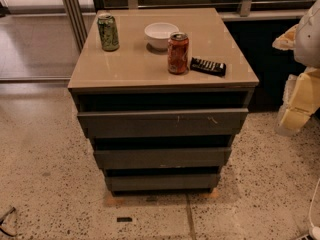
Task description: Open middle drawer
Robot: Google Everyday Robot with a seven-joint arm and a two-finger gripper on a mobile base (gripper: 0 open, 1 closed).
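Note:
The cabinet (162,79) stands in the middle of the view with three dark grey-brown, handle-less fronts stacked one under another. The middle drawer (162,157) is the medium-width front, below the widest front with pale scratches (162,122) and above the narrowest front (162,182). All three fronts look pushed in, with dark gaps above each. My gripper (296,106), pale yellow under a white arm part (310,34), hangs at the right edge of the view. It is to the right of the cabinet, higher than the cabinet's top, and touches nothing.
On the cabinet's top stand a green can (108,32), a white bowl (161,35), a red can (178,53) and a flat black object (207,66). Speckled floor (45,184) surrounds the cabinet. A railing and dark wall run behind it. A small dark item (124,219) lies on the floor in front.

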